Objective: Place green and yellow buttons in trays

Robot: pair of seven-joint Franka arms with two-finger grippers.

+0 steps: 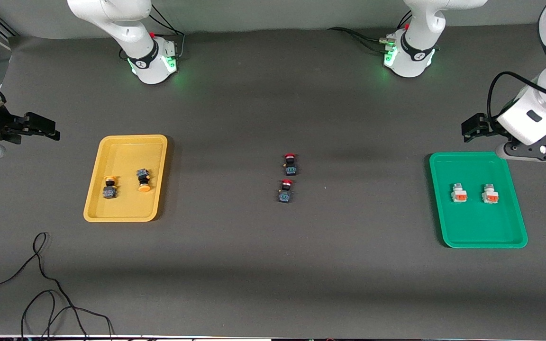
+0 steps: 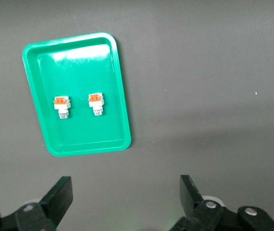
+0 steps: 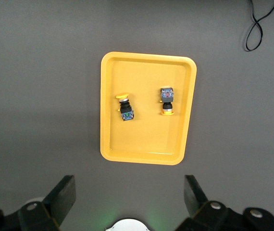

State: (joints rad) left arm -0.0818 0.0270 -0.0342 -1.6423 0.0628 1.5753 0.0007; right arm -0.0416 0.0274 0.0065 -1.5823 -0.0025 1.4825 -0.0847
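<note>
grey cloth covers the whole table (image 1: 263, 265), and nearest the front camera a loose black cable (image 1: 40, 293) curls at the right arm's end; farther up, the green tray (image 1: 448, 208) lies at the left arm's end with two white switches (image 1: 459, 193) side by side on its floor, apart from each other and from the rim; the yellow tray (image 1: 94, 199) lies at the right arm's end with two yellow-capped switches (image 1: 109, 186) in it, also apart; between the trays, mid-table, two red-capped switches (image 1: 285, 191) sit one just above the other; they are not part of the job.

left gripper (image 1: 473, 128) hangs above the cloth just past the green tray's rim, jaws wide and empty; right gripper (image 1: 40, 127) hangs out past the yellow tray toward the table's edge, jaws wide and empty too.

by the look of it the sorting is done, so the risks are small ones; an arm dropping low on its way home could clip a tray rim and slide the tray or tip a switch; a needless reach for the red-capped pair would put the wrong parts in a tray; the cable could snag only if an arm swept low near that corner.
</note>
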